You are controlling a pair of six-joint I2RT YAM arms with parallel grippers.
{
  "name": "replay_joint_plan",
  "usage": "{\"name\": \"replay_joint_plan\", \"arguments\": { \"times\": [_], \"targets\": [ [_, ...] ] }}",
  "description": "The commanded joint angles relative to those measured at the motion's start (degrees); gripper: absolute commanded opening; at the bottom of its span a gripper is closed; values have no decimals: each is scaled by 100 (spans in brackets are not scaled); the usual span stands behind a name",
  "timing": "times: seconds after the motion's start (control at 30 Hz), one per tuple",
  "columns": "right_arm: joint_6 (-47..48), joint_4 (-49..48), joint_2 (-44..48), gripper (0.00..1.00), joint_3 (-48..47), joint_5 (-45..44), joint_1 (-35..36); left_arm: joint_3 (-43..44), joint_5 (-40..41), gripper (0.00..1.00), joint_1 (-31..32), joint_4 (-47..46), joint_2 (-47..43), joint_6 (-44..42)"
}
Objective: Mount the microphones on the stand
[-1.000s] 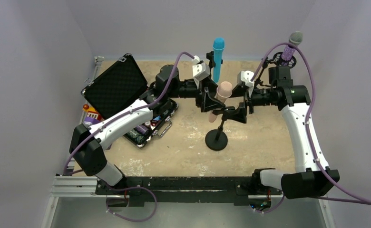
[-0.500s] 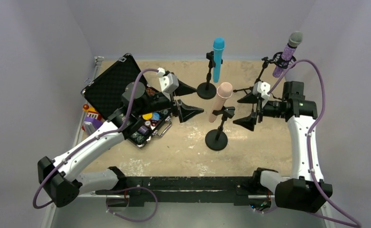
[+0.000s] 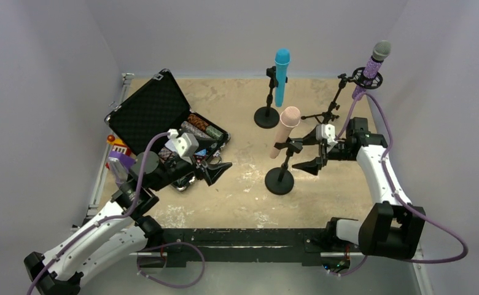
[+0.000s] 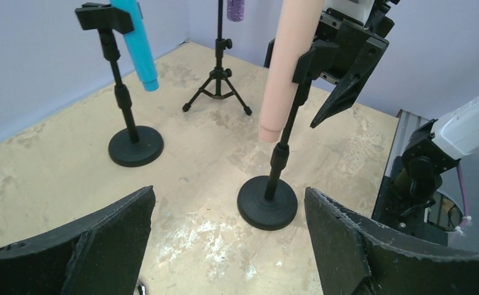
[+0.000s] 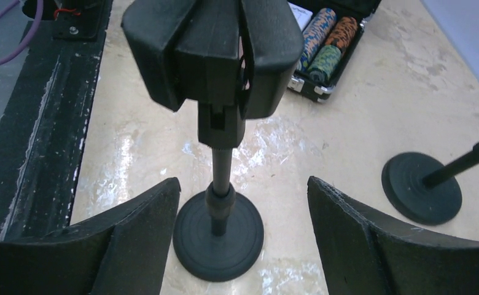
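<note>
My left arm has drawn back from the middle stand point(image 3: 279, 180). My left pincer point(image 3: 220, 172) is now well off it, wide open and empty. My right pincer point(image 3: 307, 149) sits just beside the clip, fingers apart, holding nothing. Ahead of my left pincer the peach-pink microphone point(image 3: 284, 130) leans in that clip, head up; I judge it seated. The blue microphone point(image 3: 280, 77) and purple microphone point(image 3: 372, 66) stand clipped beyond it.

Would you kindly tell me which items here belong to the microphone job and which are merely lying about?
Job: peach-pink microphone; blue microphone; purple microphone; near round-base stand; far round-base stand; tripod stand.
Lying about: open black case; patterned rolls inside it; colourful item beside it.
</note>
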State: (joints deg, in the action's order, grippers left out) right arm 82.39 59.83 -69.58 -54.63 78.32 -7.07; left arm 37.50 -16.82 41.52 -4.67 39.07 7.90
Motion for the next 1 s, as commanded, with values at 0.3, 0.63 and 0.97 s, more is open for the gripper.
{"name": "replay_joint_plan", "arguments": {
  "times": [0.3,0.63,0.97],
  "targets": [
    [-96,-528,-588,48,-166,732,634,-537,753,95,-36,46,-681,221],
    [2216,2205,-1746,0,-1389,889,324,-558,765,95,-38,98,-734,216],
    [-433,207,-1373,0,-2022,295,-675,-583,892,95,-38,255,-845,142]
  ]
}}
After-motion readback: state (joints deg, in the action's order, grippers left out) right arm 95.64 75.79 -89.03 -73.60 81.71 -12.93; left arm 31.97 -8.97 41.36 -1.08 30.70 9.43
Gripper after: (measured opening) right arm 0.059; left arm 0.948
